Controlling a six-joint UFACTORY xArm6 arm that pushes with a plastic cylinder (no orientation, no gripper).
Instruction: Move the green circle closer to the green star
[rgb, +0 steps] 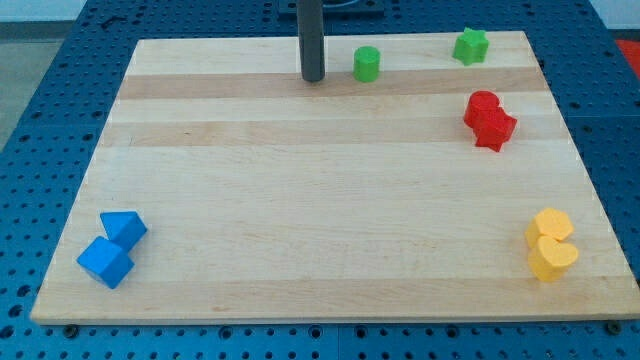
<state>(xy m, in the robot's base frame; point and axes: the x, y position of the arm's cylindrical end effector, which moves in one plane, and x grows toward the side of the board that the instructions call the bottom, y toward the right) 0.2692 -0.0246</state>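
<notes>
- My tip: bare rod end, no fingers, holding nothing; just left of the green circle, apart.
- Green star: further right, near the board's top edge.

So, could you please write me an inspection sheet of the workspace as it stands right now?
Surface: pale wooden board, flat, lying on a blue perforated base.
Job's things: green circle block near the view's top; green star block to its right, apart from it.
Clutter: two red blocks touching at the view's right; two yellow blocks touching at lower right; two blue blocks touching at lower left.
Grippers: none; my tip, the end of the dark rod, stands just left of the green circle block, a small gap between.
Cables: nothing seen.
Surroundings: pale floor at the top corners.
</notes>
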